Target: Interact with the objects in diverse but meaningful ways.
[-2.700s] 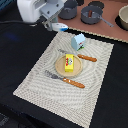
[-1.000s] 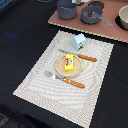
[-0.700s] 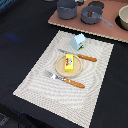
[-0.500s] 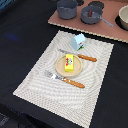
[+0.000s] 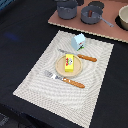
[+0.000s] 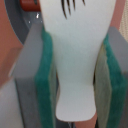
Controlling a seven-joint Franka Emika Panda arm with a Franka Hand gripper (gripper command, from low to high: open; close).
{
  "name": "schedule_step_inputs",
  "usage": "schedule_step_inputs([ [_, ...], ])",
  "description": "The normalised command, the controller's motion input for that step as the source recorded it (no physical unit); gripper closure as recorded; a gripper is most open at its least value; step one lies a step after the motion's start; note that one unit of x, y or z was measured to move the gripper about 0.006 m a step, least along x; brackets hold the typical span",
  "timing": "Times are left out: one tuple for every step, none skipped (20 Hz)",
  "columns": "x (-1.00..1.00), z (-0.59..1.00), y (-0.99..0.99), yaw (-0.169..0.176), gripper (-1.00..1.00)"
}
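Two views. Exterior view: pale woven placemat on a black table. Small round wooden plate sits mid-mat, with the yellow pack lying on it, red-white print up. Light blue-and-white little box stands upright on the mat's far part, apart from the plate. Knife with orange-brown handle lies just behind the plate; fork with same kind of handle lies just in front, both slanted the same way. Beyond the mat, a brownish board carries two dark grey pots and a pale bowl at the exterior view's right edge. Arm not visible in this view.

Wrist view: gripper clamped on a white slotted spatula; its flat blade fills the gap, green pads pressing both sides of the narrowing neck. Grey finger bodies outside the pads. Blurred grey and reddish shapes behind, can't tell what.
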Motion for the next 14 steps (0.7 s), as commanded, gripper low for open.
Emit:
schedule_step_inputs([
  [0.77, 0.00, 0.46, -0.031, 1.00],
  [0.76, 0.00, 0.45, -0.034, 1.00],
  [0.75, 0.00, 0.45, -0.036, 1.00],
  [0.76, 0.00, 0.47, -0.034, 1.00],
  [0.76, 0.00, 0.47, -0.036, 1.00],
  [0.76, 0.00, 0.48, -0.033, 1.00],
  [0.75, 0.00, 0.48, -0.033, 1.00],
  [0.74, 0.00, 0.49, -0.032, 1.00],
  [0.72, 0.00, 0.52, -0.027, 1.00],
  [0.69, 0.00, 0.54, -0.026, 1.00],
  [0.65, 0.00, 0.61, -0.017, 1.00],
  [0.55, 0.00, 0.65, -0.017, 1.00],
  [0.45, 0.00, 0.68, -0.012, 1.00],
  [0.21, 0.00, 0.61, 0.000, 1.00],
])
